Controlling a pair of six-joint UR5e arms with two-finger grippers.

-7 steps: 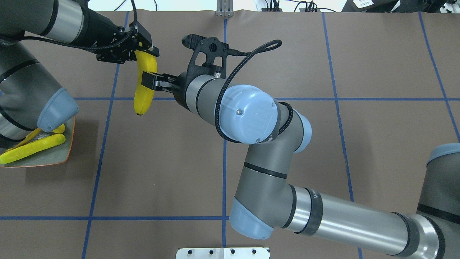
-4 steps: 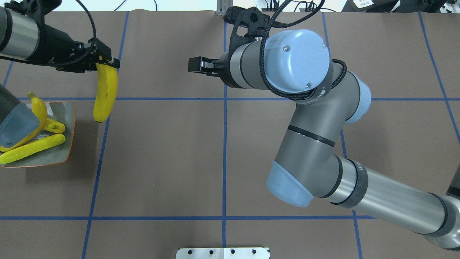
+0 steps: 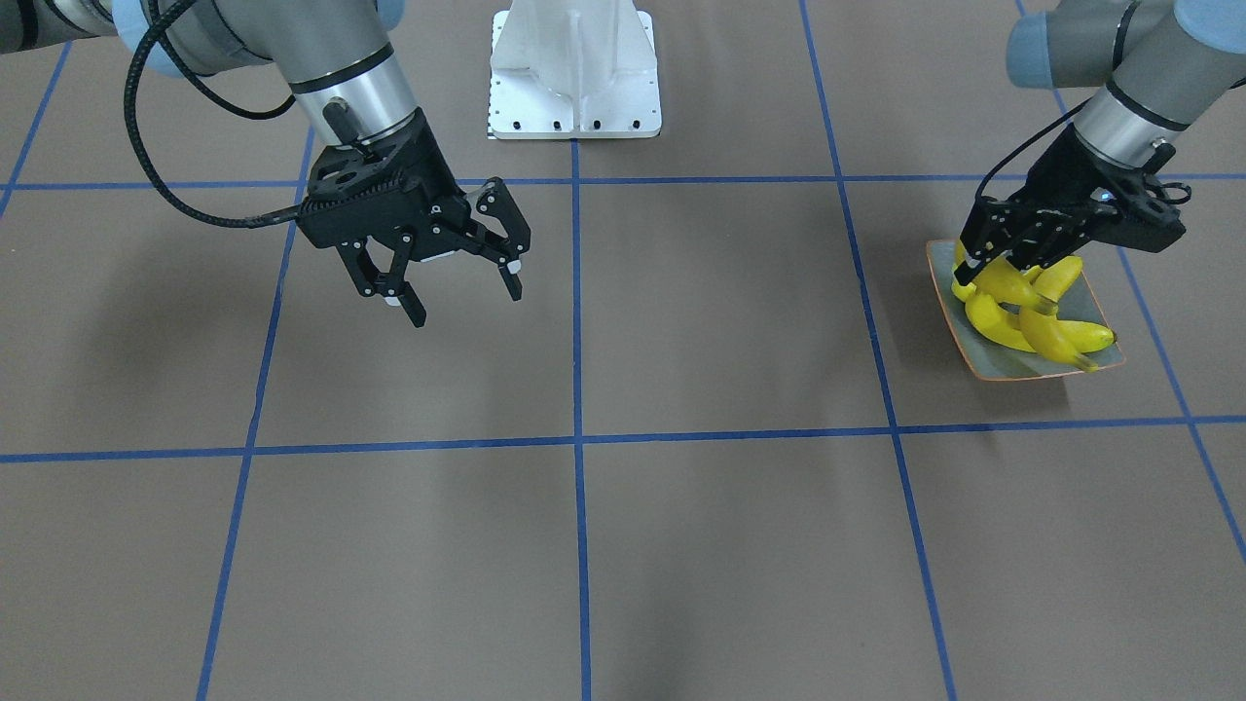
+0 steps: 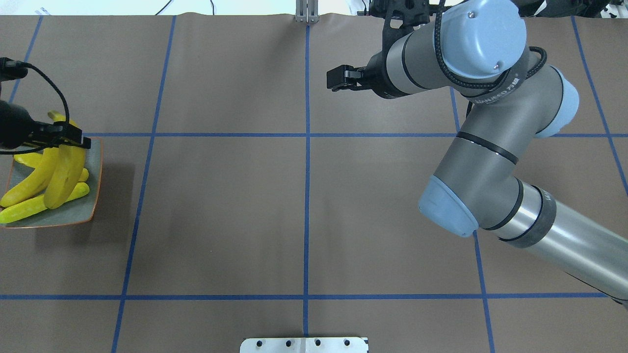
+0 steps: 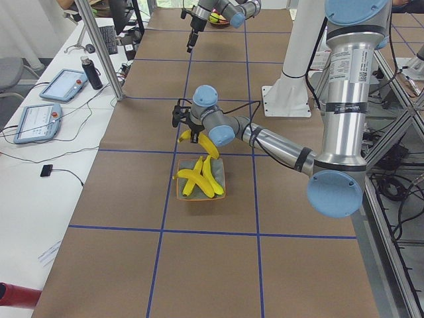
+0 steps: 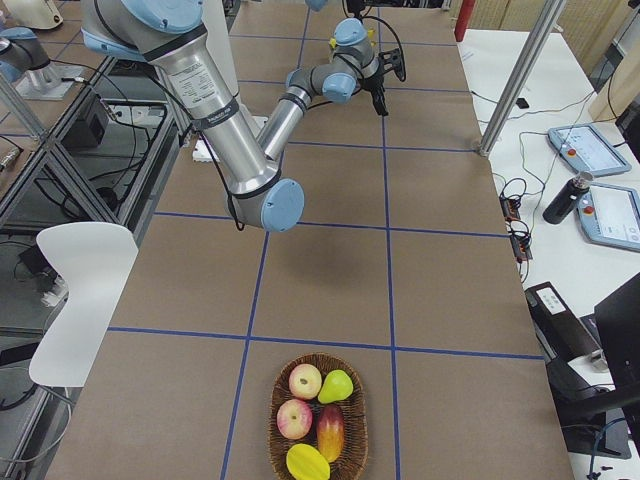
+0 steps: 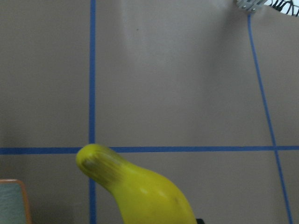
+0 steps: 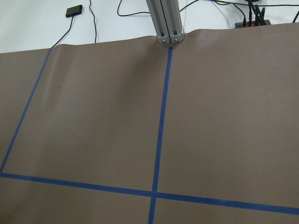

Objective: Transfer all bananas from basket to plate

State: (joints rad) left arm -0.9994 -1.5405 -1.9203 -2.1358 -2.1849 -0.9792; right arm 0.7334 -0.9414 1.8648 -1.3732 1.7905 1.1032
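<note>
Left gripper (image 3: 1003,265) was clamped on a banana (image 4: 61,171) near one end, low over the plate (image 4: 78,214), so its free length could settle across the other bananas (image 4: 22,189) there. Right gripper (image 3: 465,300) was spread and empty, well apart over the table (image 3: 681,321), probably freed up to fetch from the fruit basket (image 6: 272,425).

several glossy yellow bananas (image 4: 24,189) piled crossed on grey-green, orange-rimmed plate (image 4: 73,215). top banana (image 4: 63,176) slants over the pile, upper end clamped in left gripper (image 4: 68,142). wicker basket (image 6: 273,425) well apart.
</note>
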